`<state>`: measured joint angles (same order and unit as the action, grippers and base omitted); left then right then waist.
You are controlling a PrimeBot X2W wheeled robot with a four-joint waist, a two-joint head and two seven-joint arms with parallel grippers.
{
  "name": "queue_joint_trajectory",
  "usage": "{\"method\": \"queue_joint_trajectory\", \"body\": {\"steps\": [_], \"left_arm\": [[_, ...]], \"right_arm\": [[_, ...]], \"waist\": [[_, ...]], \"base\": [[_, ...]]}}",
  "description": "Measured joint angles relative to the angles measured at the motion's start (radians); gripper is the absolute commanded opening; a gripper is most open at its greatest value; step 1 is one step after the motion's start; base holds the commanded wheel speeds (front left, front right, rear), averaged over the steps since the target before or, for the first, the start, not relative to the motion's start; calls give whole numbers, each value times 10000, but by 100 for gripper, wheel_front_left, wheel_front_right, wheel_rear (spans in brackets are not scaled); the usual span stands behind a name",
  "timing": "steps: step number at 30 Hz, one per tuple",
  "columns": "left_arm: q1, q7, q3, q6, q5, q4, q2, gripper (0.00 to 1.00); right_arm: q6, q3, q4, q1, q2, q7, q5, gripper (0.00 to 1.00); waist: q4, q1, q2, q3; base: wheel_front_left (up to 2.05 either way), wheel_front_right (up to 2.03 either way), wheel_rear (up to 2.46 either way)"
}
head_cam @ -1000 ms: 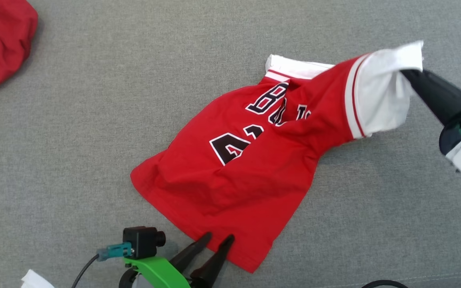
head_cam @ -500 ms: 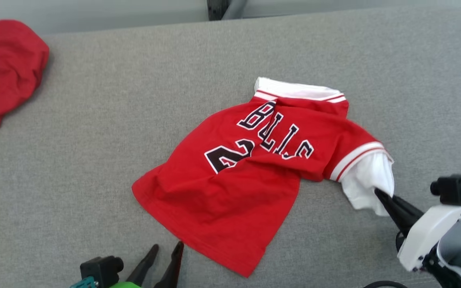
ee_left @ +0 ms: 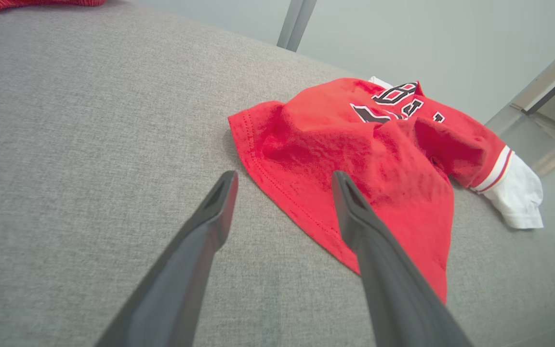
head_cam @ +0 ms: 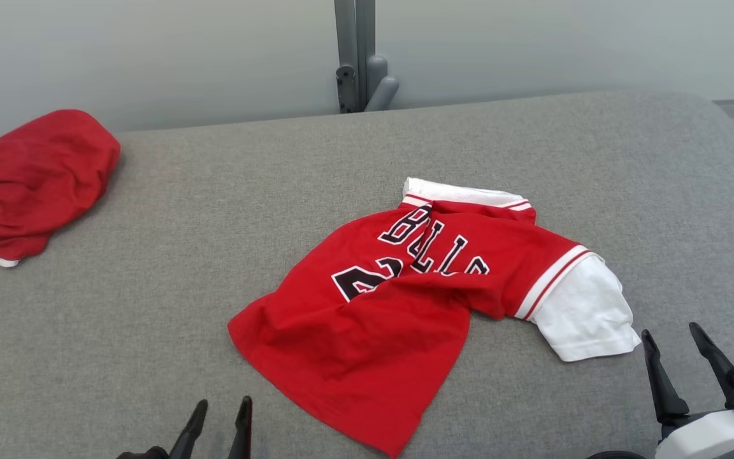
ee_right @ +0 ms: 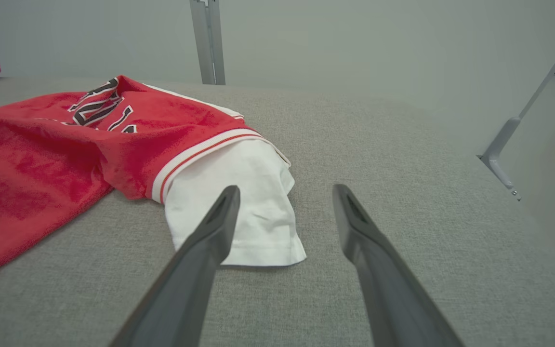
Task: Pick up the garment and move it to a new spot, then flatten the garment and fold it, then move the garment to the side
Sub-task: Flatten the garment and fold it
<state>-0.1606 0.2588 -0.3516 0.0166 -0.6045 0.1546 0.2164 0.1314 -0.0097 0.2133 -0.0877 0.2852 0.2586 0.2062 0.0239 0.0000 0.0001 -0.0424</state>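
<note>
Red garment (head_cam: 399, 319) lies crumpled near the middle of the grey bench (head_cam: 150, 287), hem toward the robot and collar end away. A diagonal fold runs across the chest and swallows part of the black lettering and most of the number, so neither reads in full. White sleeve (head_cam: 587, 315) lies flat on the bench at the robot's right. The other sleeve is mostly tucked under, with a white strip (head_cam: 462, 193) showing at the far edge.

Right claw (head_cam: 669, 329) is wide open and holds nothing, just beside the sleeve cuff; its body is cut off by the frame corner. In the right wrist view one finger overlaps the cuff, contact unclear. Left claw (head_cam: 225, 401) is also spread open and empty, near the hem corner, with only its tips in the head view.

Red cloth pile (head_cam: 35, 182) sits far left, well apart, partly cut off.

Versus earlier: the right claw was clamped on the sleeve, lifted a second ago; now it is let go. The head camera tilted up, so the wall (head_cam: 150, 57) and post (head_cam: 357, 57) came in.
</note>
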Motion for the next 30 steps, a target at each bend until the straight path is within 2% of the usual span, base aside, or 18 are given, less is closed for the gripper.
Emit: {"method": "queue_joint_trajectory", "body": {"steps": [3,6,12,18,30], "left_arm": [[-199,35,771,29,947,-176,-150,100],[-556,36,1578,290,1732,-430,-485,100],[-1074,36,2819,773,2807,-589,-982,100],[-1200,36,3289,1003,3269,-619,-1227,100],[-1194,36,3296,1124,3528,-719,-1407,100]], "right_arm": [[0,-738,-1062,-428,-769,40,-650,100],[0,-922,-1601,-930,-1425,40,-1126,100],[0,-1064,-2119,-1034,-1962,42,-1699,100],[0,-930,-2278,-993,-2148,42,-1941,100],[0,-520,-1967,-873,-2069,42,-2006,100]], "waist": [[-96,0,0,304],[-210,0,0,536],[-367,0,0,823],[-435,0,0,855],[-458,0,0,791]], "base": [[0,0,0],[0,0,0],[0,0,0],[0,0,0],[0,0,0]]}}
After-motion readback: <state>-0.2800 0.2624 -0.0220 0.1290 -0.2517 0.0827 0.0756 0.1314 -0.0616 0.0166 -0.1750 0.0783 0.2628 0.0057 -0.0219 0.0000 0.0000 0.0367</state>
